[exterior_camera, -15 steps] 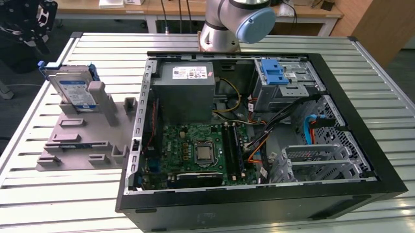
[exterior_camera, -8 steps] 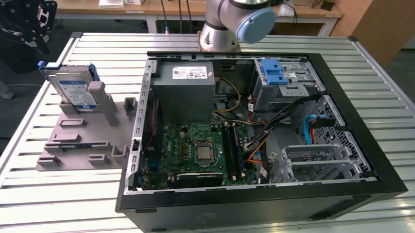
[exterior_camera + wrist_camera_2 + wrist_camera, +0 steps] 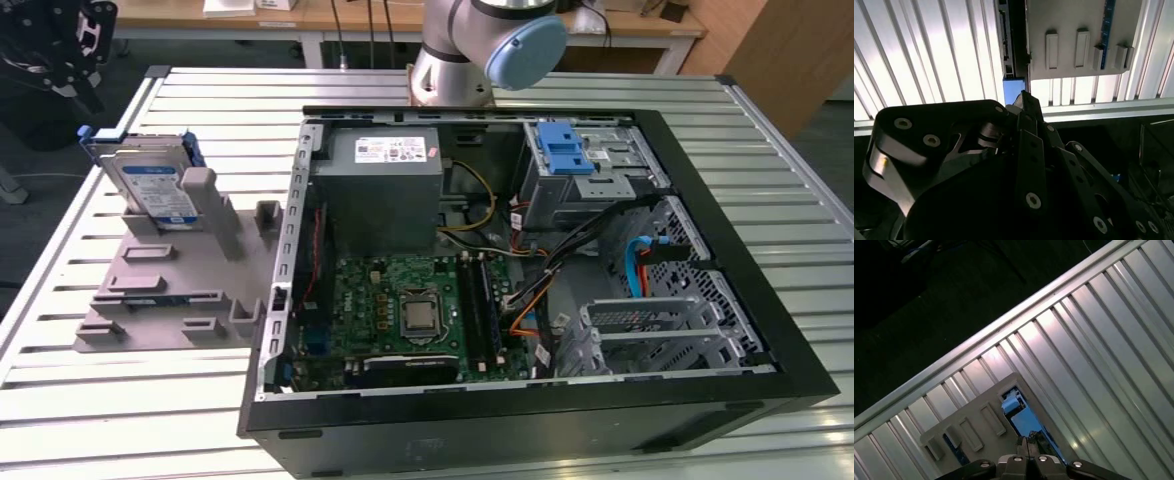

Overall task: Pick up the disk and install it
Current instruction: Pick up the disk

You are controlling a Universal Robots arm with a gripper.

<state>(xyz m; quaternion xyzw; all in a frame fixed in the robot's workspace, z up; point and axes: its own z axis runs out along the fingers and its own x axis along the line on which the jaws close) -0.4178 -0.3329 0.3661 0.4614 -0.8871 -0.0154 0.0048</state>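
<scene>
— What is met first, nearest the wrist?
— The gripper, with its fingers pressed together and nothing pinched between them. It is poised over the blue-framed disk, apart from it.
— So the disk is not yet lifted?
— No. It is stood on edge in the grey holder (at the exterior view's left), which is set on the slatted desk.
— And the installing?
— None of it is judged done; both steps are left. Farther off, the open computer case is laid on its side. The silver cage at the case's near right is taken to be the disk's place.
</scene>
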